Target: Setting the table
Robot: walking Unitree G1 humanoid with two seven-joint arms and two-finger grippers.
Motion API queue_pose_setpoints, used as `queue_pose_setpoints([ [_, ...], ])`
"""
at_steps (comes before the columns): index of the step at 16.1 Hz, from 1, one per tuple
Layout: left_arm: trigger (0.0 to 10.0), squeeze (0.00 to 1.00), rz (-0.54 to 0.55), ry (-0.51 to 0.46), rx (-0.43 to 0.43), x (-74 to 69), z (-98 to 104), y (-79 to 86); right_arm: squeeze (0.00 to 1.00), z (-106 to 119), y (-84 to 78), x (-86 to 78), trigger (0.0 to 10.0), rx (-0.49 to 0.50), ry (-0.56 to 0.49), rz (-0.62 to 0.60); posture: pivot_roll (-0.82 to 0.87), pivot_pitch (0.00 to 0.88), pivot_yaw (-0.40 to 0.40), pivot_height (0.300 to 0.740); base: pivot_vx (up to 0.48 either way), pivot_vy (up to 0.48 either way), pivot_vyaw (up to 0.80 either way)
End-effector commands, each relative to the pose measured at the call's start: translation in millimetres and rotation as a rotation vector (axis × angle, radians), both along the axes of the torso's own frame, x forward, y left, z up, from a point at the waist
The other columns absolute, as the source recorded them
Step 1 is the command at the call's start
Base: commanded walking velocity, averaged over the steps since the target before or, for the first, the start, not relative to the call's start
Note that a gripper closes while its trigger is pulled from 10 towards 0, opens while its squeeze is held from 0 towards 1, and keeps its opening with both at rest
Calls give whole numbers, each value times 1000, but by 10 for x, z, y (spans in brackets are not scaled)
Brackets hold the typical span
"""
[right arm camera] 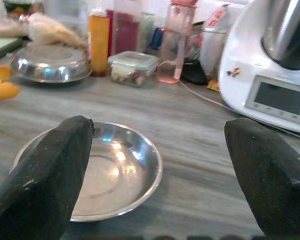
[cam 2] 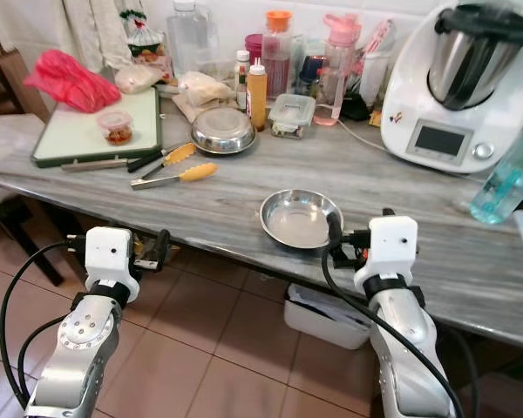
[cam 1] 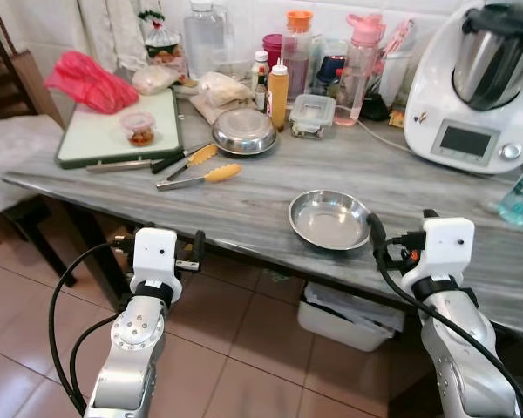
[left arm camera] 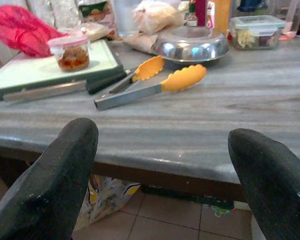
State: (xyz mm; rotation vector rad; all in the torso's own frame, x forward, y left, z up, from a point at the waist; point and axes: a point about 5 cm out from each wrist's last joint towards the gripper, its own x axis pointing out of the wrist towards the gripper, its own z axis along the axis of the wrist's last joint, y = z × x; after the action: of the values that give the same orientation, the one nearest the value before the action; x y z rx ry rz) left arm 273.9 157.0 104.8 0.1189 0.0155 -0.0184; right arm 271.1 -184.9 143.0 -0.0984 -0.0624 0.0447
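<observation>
Green cutting board [cam 1: 96, 138] far left on grey streaky stone table [cam 1: 244, 205]. Long tongs [cam 1: 198, 177] with yellow tips lie flat, tips pointing right. Upside-down steel bowl [cam 1: 243, 131] behind them. Left gripper [left arm camera: 162, 170] before table front edge, fingers spread wide, holding nothing. Round shiny steel plate [cam 1: 329, 219] near front edge, bare table around. Right gripper [right arm camera: 160, 175] just beside plate, fingers spread wide. White kitchen machine [cam 1: 471, 87] far right.

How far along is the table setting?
Done: one steel plate sits upright near the table's front edge. In hand: nothing; the right gripper is open beside that plate, and the left gripper is open before the edge. Left: the upturned plate and the tongs lie untouched further back.
</observation>
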Motion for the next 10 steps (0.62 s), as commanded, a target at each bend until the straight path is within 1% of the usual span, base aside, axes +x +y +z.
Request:
queue_pose_setpoints([
  [1, 10000, 0, 24, -1, 2, -13, -22, 14, 0, -4, 31, 36, 10000, -9, 16, 30, -59, 0, -89, 740, 0, 0, 0],
  [5, 10000, 0, 44, 0, 8, -61, -43, 28, 0, 1, 77, 93, 10000, -13, 19, 57, -40, 0, -97, 740, 0, 0, 0],
  [7, 10000, 0, 31, -3, 24, -56, -34, 35, 0, -19, 90, 92, 10000, -1, 20, 49, -42, 0, -77, 740, 0, 0, 0],
  [10, 10000, 0, -5, -6, 53, -3, -2, 26, 0, -60, 73, 43, 10000, 27, 20, 10, -58, 0, -28, 740, 0, 0, 0],
])
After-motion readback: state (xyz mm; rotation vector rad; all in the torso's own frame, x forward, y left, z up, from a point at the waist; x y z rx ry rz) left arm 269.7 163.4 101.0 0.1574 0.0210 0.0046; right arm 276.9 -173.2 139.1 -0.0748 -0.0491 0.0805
